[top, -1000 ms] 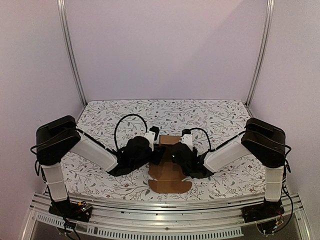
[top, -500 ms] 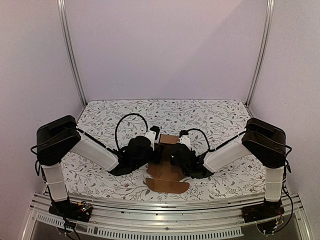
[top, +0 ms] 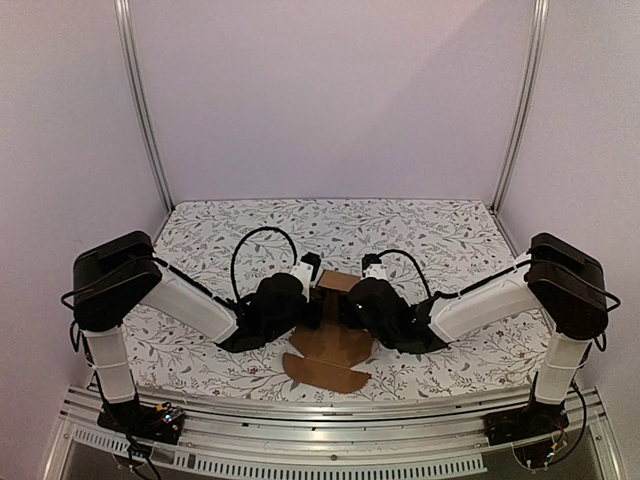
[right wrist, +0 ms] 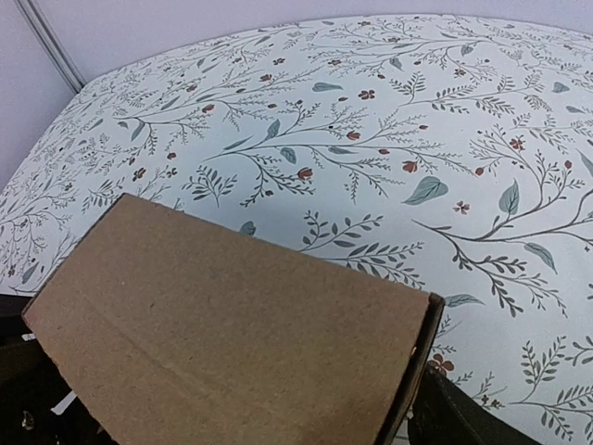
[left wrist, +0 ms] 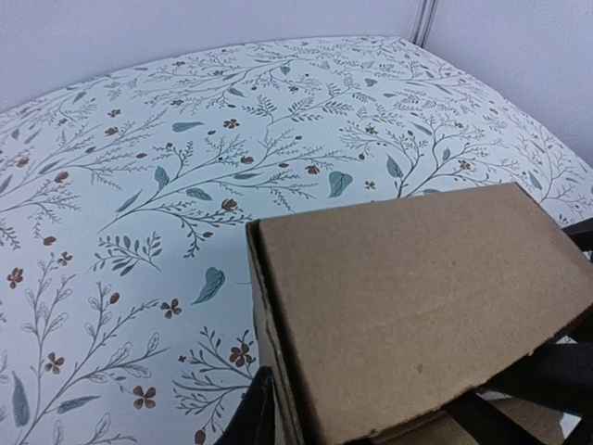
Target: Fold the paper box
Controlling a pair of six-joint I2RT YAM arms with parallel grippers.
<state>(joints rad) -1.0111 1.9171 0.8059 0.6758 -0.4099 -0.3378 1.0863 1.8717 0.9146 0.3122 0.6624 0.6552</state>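
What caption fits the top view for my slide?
Left arm and right arm meet at a partly folded paper box on a floral table.

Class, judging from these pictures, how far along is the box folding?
Done: the paper box has a raised body with folded walls. In hand: left arm and right arm meet at its sides. Left: the rounded flap lies flat on the table, unclosed.

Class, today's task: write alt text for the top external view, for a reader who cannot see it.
A partly folded brown paper box lies on a floral-patterned table, its rounded flap toward the near edge. The left gripper and the right gripper reach in from either side and meet at its far end, between pale walls.
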